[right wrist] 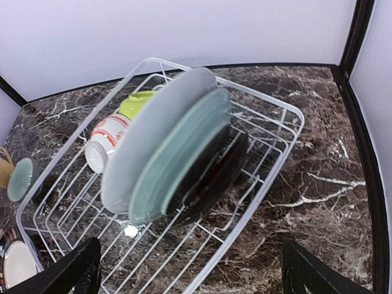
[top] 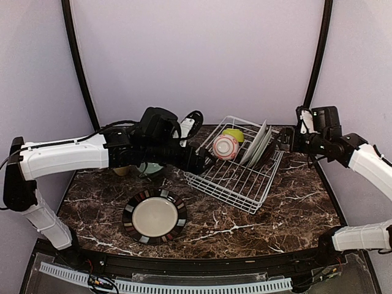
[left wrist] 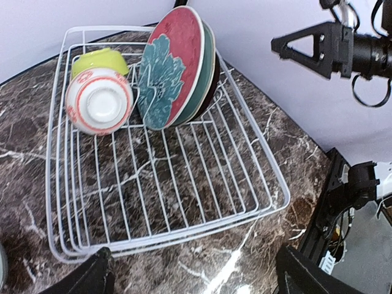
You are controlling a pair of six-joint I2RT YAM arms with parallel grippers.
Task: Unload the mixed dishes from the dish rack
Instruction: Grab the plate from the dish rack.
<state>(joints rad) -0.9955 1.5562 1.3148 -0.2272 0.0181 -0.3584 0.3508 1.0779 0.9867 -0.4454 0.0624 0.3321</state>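
Resting slantwise on the right half of the dark marbled surface (top: pixel 300 202), the dish rack (top: pixel 236 180) is seen with several dishes in its far part. A pink-striped bowl (top: pixel 225 147) is laid on its side at the far left of the rack, its foot turned toward the near end, and a lime bowl (top: pixel 234 133) is tucked just behind it. To their right, a row of plates (top: pixel 260 146) is stood on edge and leaned together, with a red floral plate (left wrist: pixel 177 67) at the left face of the row. The rack's near half is shown as bare wire.

A black-rimmed plate (top: pixel 154 215) is laid flat on the surface near the left, well apart from the rack. A mint bowl (right wrist: pixel 19 177) is glimpsed farther back.

The left end effector (top: pixel 205 160) is held at the rack's near-left rim, fingers spread wide with nothing between them. The right end effector (top: pixel 288 142) is held beside the far-right rim, likewise spread wide and empty.
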